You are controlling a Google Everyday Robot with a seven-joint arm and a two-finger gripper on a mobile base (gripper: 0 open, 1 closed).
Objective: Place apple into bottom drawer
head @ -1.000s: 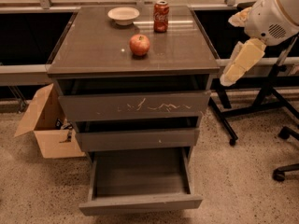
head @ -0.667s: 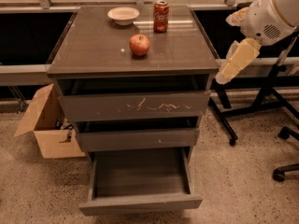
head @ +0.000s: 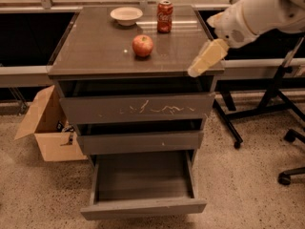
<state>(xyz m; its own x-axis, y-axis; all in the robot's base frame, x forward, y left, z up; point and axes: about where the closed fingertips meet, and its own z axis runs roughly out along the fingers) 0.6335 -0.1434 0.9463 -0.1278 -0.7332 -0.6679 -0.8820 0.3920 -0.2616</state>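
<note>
far left, on the speckled floor: open cardboard box (head: 45, 128), flaps up, just beside the cabinet's left side.

centre: grey three-drawer cabinet under a glossy brown counter (head: 90, 46). on the counter, left to right:
- small white bowl (head: 126, 15), upright, near the back edge.
- the apple (head: 143, 45), red with yellowish patches, sitting on the counter about mid-depth, in front of the bowl and the can, touching neither.
- red soda can (head: 165, 16), upright, near the back edge, just right of the bowl.

below the counter: top drawer (head: 138, 109) with white scratches across its front; narrower middle drawer (head: 140, 141) under it; the bottom drawer (head: 143, 207) pulled well out, plain grey front, shallow grey box lying open to view, with the apple not in it.

right: the gripper (head: 196, 68), cream-coloured, angled down and to the left, its tip over the counter's front right corner. it is well apart from the apple, which lies to its left and further back. how far open the gripper is cannot be told from this angle; it has no hold on the apple. white arm (head: 267, 11) runs from it up to the top right corner.

far right, on the floor: black stand legs (head: 248, 113) on castors beside the cabinet, and a chair castor (head: 286, 178) near the edge.
</note>
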